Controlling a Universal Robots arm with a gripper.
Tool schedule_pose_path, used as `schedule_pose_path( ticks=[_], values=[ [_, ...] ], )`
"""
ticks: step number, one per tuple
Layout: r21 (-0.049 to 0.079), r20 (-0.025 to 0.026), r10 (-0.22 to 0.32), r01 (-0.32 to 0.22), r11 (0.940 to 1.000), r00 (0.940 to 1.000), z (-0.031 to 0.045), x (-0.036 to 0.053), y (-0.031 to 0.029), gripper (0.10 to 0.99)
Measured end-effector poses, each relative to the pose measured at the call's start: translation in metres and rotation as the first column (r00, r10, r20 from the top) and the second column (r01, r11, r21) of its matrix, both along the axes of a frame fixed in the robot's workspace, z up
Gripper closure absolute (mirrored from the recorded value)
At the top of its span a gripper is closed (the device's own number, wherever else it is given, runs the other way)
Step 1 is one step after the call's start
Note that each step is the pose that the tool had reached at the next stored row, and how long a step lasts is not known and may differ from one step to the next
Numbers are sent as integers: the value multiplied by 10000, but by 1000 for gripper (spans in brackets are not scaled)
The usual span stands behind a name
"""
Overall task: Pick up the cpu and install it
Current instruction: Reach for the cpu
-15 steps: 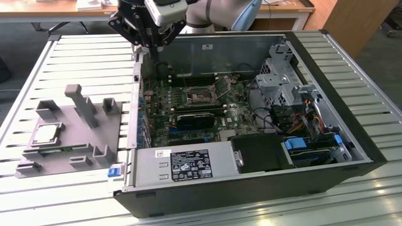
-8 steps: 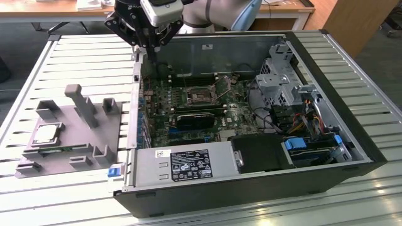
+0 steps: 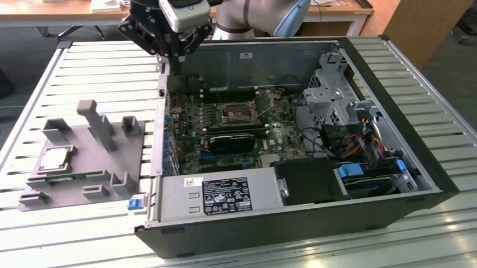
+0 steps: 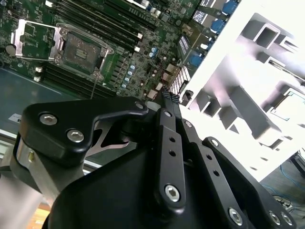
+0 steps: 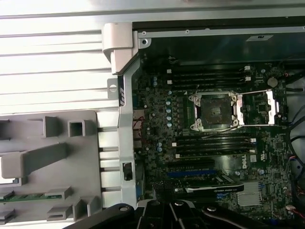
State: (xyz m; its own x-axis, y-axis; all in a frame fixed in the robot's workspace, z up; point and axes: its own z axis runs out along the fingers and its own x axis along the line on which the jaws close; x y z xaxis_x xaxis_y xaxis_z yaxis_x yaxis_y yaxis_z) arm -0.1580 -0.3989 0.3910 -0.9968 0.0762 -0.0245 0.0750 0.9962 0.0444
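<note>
The cpu [image 3: 57,158] lies flat, top up, on the grey fixture [image 3: 104,162], unobstructed above, well apart from the narrowed, empty end effector [image 3: 173,54].

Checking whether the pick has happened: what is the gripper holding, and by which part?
Nothing. The gripper hangs empty above the computer case wall, jaws shut, while the cpu lies on the grey fixture, far from it.

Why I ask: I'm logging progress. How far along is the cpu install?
Nothing looks done: the cpu lies on the grey fixture, and the socket is open and empty. The gripper, empty, hovers over an edge of the case. Pickup and install remain.
</note>
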Motion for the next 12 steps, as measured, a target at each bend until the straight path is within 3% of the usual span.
schedule_pose_path(
  ticks=[12],
  values=[
    [-1, -1, 0, 0, 10000, 10000, -12, -82, 0, 980]
  ],
)
